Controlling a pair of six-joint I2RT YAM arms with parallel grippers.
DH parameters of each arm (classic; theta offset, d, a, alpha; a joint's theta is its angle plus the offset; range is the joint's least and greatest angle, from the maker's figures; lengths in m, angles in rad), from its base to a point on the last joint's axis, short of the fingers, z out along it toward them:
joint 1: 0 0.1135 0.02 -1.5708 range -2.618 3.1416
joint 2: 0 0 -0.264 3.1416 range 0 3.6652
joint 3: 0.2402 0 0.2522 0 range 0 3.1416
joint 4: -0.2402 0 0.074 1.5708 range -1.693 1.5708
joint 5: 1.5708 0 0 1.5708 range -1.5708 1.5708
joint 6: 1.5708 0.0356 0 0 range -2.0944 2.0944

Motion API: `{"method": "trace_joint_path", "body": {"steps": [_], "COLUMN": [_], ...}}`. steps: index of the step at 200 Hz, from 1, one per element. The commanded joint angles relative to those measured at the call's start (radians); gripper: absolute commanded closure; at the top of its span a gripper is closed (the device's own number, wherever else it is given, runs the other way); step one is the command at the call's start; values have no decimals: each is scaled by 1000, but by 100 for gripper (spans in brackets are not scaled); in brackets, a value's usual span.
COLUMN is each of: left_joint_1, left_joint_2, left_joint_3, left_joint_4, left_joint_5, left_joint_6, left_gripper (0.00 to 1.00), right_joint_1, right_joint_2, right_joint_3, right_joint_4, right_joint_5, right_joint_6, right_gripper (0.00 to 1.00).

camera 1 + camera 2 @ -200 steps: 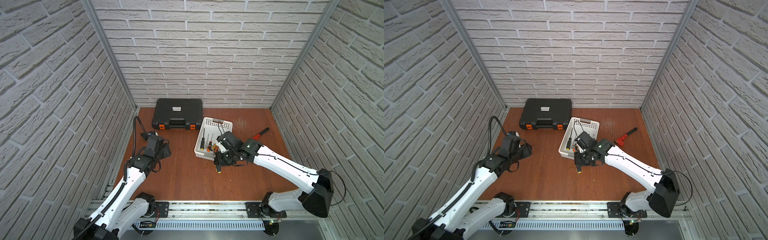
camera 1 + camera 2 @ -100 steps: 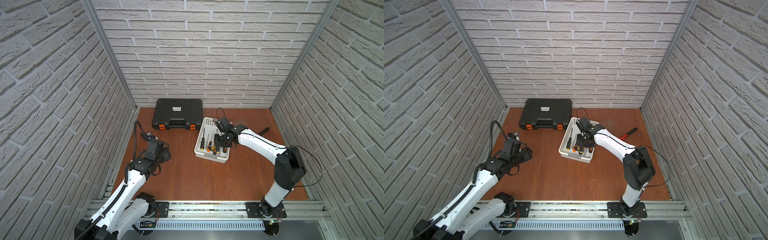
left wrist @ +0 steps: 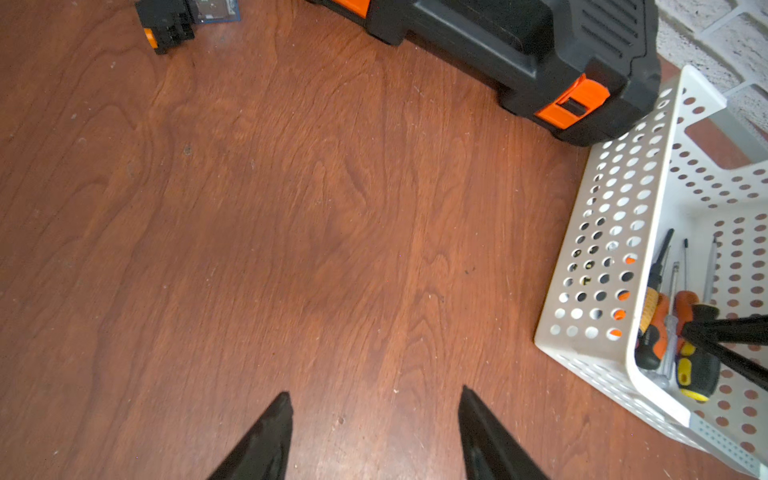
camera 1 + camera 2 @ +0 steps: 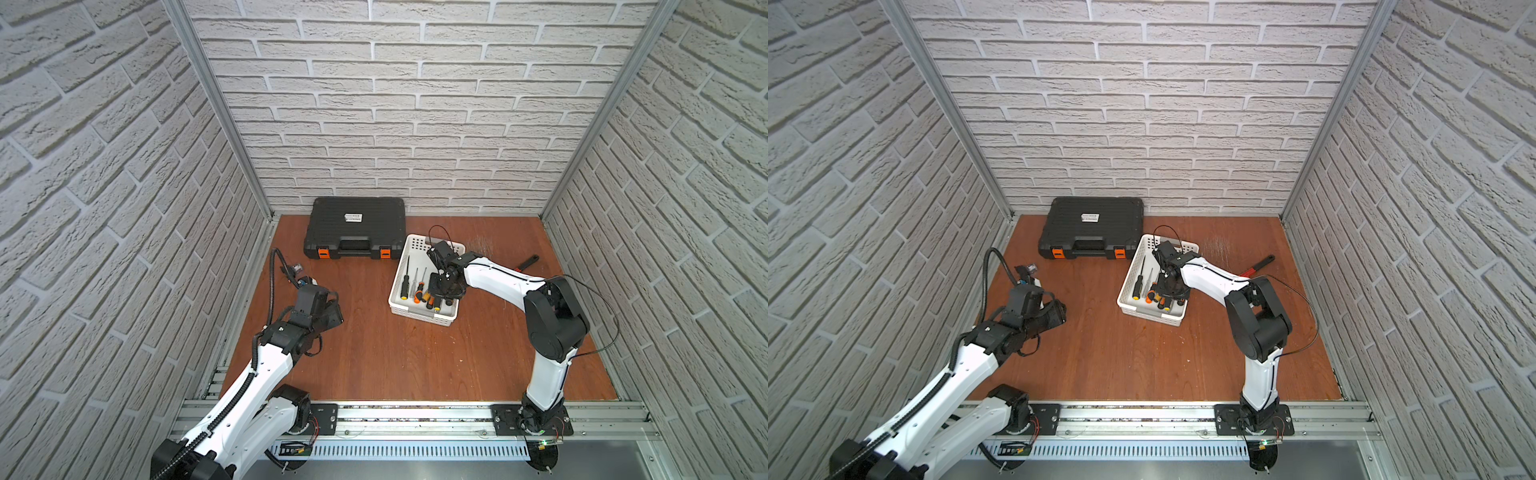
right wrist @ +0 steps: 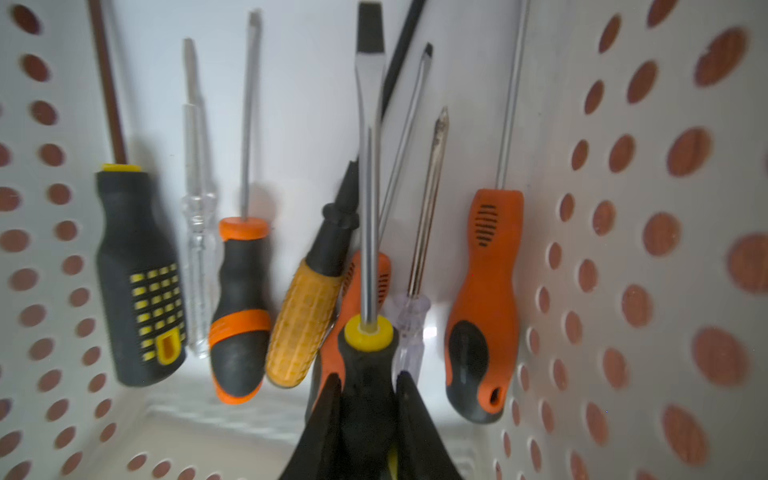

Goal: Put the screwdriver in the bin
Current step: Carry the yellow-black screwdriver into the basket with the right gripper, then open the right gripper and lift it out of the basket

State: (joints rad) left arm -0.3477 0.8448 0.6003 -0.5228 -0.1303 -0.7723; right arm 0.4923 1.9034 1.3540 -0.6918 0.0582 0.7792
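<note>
The white perforated bin [image 4: 419,316] [image 4: 1150,318] stands right of centre on the wooden table, and several screwdrivers lie in it. My right gripper [image 4: 441,291] [image 4: 1167,291] reaches down inside it. In the right wrist view the gripper [image 5: 368,376] is shut on the black handle of a flat-blade screwdriver [image 5: 369,166] with a yellow collar, held just above the others between the bin walls [image 5: 623,249]. The left wrist view shows that screwdriver [image 3: 698,374] near the bin's near end. My left gripper [image 4: 334,309] [image 4: 1059,311] [image 3: 374,397] hangs open over bare wood, left of the bin [image 3: 602,232].
A black toolcase [image 4: 355,228] [image 3: 519,45] with orange latches lies shut at the back wall, touching the bin's far corner. A red tool [image 4: 527,262] [image 4: 1258,266] with a black handle lies on the table right of the bin. A small black connector with a circuit board [image 4: 296,268] [image 3: 170,25] sits at the left.
My right gripper has carried the screwdriver from the table in front of the bin up over its rim and down inside it. The left arm has drawn back a little.
</note>
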Motion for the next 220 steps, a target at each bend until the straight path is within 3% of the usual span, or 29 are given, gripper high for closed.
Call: {"method": "trace_joint_path", "body": {"steps": [1,48,98,115,127,137,157,166,177,191,220], "left_joint_1": [7,7,7,7,7,11,31,44,62,89,201], "left_joint_2": [-33,-15,27,52,73,93,145,172,201,232,302], "left_joint_3": [-10,17,82,120,155,188,258,288,321,351,374], "left_joint_4": [43,40,18,4,-8,-17,-32,-42,-53,-55,-45], "left_joint_5": [-9,-10,-1,6,5,8,37,48,58,60,85], "left_joint_6": [-2,19,37,48,62,77,95,97,108,131,193], "left_gripper": [35,35,30,25,16,2,2,2,2,2,2], "right_joint_1": [-1,-3,-1,0,0,0,0,0,0,-3,-39], "right_joint_2": [8,33,-74,-137,-175,-212,-301,-348,-406,-478,-595], "right_joint_3": [28,20,-2,-16,-16,-22,-32,-43,-55,-72,-123], "right_joint_4": [1,6,42,65,66,70,72,77,79,91,117], "right_joint_5": [26,33,48,51,53,57,75,91,122,154,228], "right_joint_6": [23,28,-2,-27,-50,-74,-135,-167,-205,-279,-428], "right_gripper": [93,88,63,50,47,45,37,25,21,7,1]}}
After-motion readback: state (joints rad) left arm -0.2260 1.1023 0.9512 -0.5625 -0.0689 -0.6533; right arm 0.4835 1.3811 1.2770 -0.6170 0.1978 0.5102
